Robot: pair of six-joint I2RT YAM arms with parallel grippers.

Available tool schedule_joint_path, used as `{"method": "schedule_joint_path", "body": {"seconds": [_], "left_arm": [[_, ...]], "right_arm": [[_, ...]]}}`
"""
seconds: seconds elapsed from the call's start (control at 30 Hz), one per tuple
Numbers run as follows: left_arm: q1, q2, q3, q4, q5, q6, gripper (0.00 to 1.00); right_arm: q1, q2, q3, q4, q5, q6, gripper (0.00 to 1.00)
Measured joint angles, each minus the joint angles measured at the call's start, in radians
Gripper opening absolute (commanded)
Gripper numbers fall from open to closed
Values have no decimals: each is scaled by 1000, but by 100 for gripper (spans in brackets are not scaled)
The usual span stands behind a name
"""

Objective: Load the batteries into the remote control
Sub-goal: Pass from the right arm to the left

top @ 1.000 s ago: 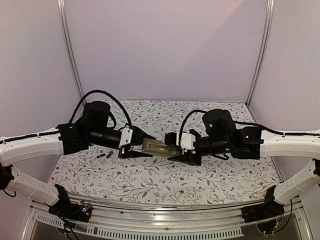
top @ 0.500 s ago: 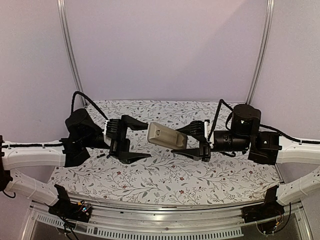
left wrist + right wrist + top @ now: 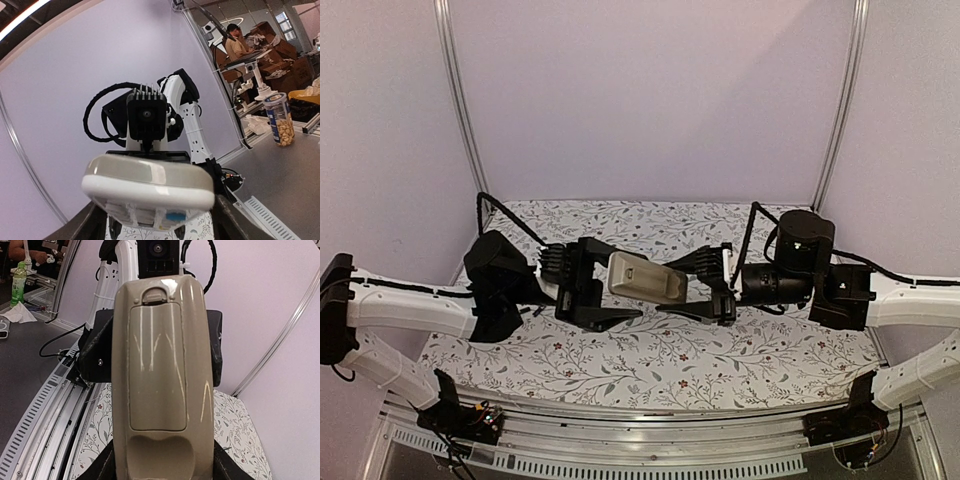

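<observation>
Right hand (image 3: 672,288) on remote control (image 3: 638,276) end, midair

robotics lab: aluminium-framed booth (image 3: 463,110), cardboard boxes (image 3: 272,37) and a seated worker (image 3: 234,41) in the room beyond

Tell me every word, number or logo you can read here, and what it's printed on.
No text here can be read.
On the remote control: the tan back is blank, and the front markings, seen edge-on, are unreadable.
On the jar: the label is blurred.
On the green bottle: the label is too small.
</observation>
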Motion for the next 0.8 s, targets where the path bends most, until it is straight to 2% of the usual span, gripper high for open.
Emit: {"method": "schedule_joint_path", "body": {"seconds": [0.23, 0.3, 0.5, 0.53, 0.6, 0.63, 0.67, 0.73, 0.8], "left_arm": [[-5, 11, 25, 16, -1, -9, 65], [-8, 15, 31, 17, 4, -8, 61], [-14, 21, 39, 24, 13, 15, 23], [-14, 21, 40, 24, 13, 15, 18], [-14, 21, 40, 24, 13, 17, 7], [-14, 20, 40, 23, 13, 19, 2], [-14, 20, 40, 22, 13, 21, 0], [-14, 15, 40, 8, 6, 28, 0], [-18, 10, 39, -12, 2, 46, 0]], "right_arm": [[1, 0, 0, 2, -12, -2, 29], [1, 0, 0, 2, -14, -3, 29], [3, 1, 0, 7, -16, 3, 30], [3, 1, 0, 8, -16, 2, 33], [4, 1, 0, 8, -15, 3, 48], [4, 1, 1, 8, -14, 3, 60], [4, 1, 0, 8, -12, 3, 75], [5, 1, 1, 7, 2, 15, 97], [5, 1, 6, 5, 34, 39, 99]]}}
